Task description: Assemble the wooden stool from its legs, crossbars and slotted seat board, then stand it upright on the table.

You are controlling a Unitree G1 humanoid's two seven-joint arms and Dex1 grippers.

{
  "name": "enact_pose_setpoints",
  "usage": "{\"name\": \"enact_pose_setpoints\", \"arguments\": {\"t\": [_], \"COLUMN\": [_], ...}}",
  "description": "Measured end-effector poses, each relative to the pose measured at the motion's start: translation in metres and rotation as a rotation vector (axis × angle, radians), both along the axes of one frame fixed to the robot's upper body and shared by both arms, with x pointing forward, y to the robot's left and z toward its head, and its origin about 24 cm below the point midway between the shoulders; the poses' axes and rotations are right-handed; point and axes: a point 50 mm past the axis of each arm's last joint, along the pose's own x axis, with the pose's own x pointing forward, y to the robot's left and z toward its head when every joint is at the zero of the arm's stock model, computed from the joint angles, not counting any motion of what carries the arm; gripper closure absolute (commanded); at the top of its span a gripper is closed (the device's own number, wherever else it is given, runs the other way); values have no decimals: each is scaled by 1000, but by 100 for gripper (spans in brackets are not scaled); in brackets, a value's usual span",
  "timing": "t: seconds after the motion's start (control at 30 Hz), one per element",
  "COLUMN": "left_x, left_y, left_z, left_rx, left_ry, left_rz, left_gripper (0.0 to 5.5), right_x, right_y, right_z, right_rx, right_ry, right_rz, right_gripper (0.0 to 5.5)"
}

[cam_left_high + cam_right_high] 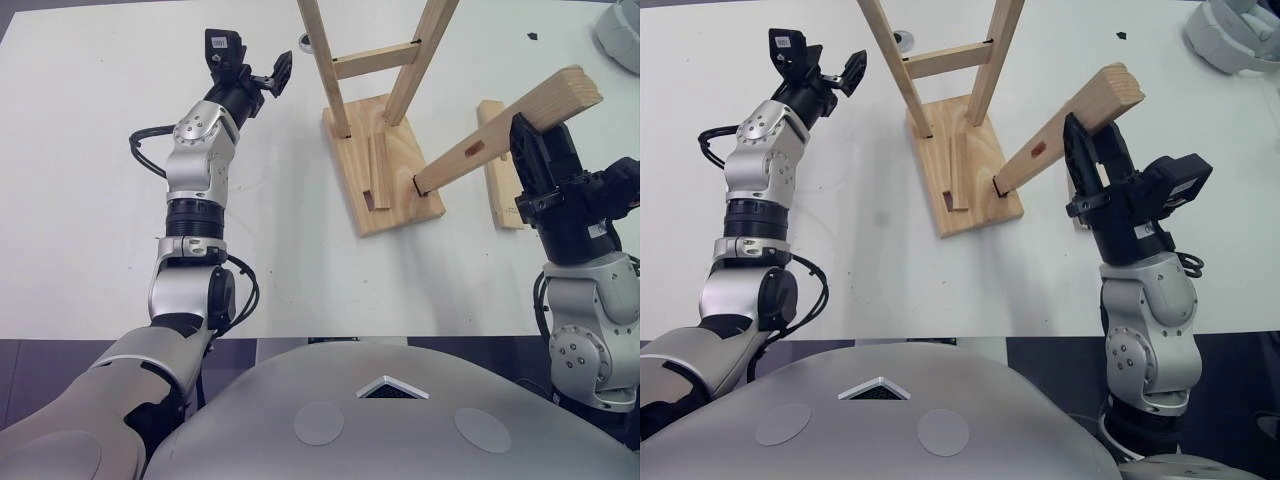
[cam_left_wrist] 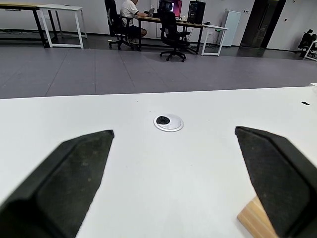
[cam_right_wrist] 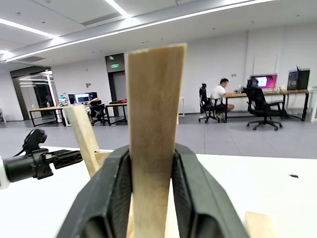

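White tabletop (image 1: 100, 200) with a round grey cable grommet (image 2: 168, 122); open office behind, grey floor (image 2: 148, 69), black swivel chairs (image 2: 171, 34). Pale wooden slotted seat board (image 1: 400, 190) lies flat mid-tabletop, two upright legs (image 1: 330, 70) plus crossbar (image 1: 372, 60) standing in it. Third pale wooden leg (image 1: 500, 125) is tilted, pinched in right hand (image 1: 1092, 140), foot at board's corner; left hand (image 1: 250, 58) spread, hovering left of board.

No legible text or numbers except '0001' on the left gripper's label

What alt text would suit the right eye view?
The right gripper clamps a tilted pale wooden leg, its lower end at a corner of the flat wooden seat board on the white table. Two more legs joined by a crossbar stand on the board; the open left gripper hovers beside it.
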Motion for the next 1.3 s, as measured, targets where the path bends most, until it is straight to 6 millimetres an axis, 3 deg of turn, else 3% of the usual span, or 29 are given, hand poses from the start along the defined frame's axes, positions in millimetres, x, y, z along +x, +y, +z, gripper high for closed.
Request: {"name": "enact_pose_setpoints", "arguments": {"t": [0.27, 0.67, 1.3], "left_x": [-8, -10, -10], "left_y": [0, -3, -6], "left_z": [-6, -6, -7], "left_rx": [1, 1, -1], "left_ry": [1, -1, 0], "left_rz": [13, 20, 11], "left_gripper": [99, 99, 99], "right_x": [3, 12, 6], "right_y": [8, -2, -6], "right_z": [7, 3, 1], "right_rx": [171, 40, 120], "right_ry": [48, 10, 33], "right_rz": [-81, -42, -53], "right_gripper": [445, 445, 446]}}
